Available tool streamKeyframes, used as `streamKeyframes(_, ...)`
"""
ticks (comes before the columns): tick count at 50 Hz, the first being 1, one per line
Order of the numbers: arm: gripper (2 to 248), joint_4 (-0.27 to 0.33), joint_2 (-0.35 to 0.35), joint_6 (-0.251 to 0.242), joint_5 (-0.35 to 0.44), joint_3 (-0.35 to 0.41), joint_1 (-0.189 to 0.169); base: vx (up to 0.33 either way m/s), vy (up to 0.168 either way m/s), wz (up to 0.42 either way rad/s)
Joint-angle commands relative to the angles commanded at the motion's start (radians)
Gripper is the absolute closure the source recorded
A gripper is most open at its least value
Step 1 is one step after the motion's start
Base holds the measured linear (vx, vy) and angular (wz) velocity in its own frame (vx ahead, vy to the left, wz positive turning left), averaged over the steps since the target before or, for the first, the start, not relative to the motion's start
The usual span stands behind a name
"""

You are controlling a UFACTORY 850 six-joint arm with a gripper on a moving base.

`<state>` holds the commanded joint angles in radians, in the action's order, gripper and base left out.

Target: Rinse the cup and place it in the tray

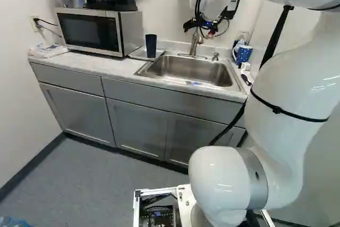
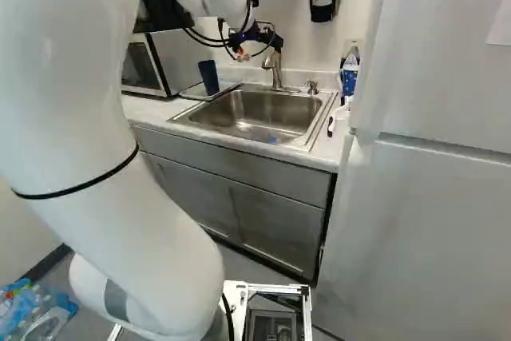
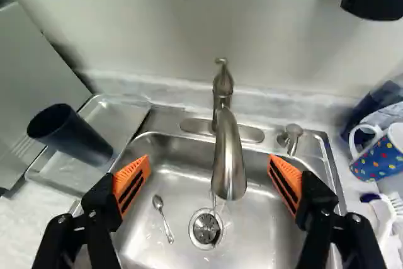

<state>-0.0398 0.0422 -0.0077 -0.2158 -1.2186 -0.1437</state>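
Gripper [image 1: 200,30] hung open above sink [image 3: 252,225].
Faucet [image 3: 228,162] showed between spread fingers; dark cup [image 3: 75,140] stood upright in tray [image 3: 119,116].

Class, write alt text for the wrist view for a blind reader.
An open black gripper with orange pads frames a curved metal faucet over a stainless-steel sink. A tall dark-blue cup stands in a shallow shiny tray beside the sink; a metal spoon lies inside near the round drain.

Kitchen area w/ sink [image 3: 258,231], microwave [image 1: 90,31] & fridge [image 2: 431,197].
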Motion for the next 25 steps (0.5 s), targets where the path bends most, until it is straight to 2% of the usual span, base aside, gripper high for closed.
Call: streamKeyframes(25, 3, 0.0, -0.12, 0.0, -0.263, 0.119, -0.011, 0.0, 0.0, 0.0)
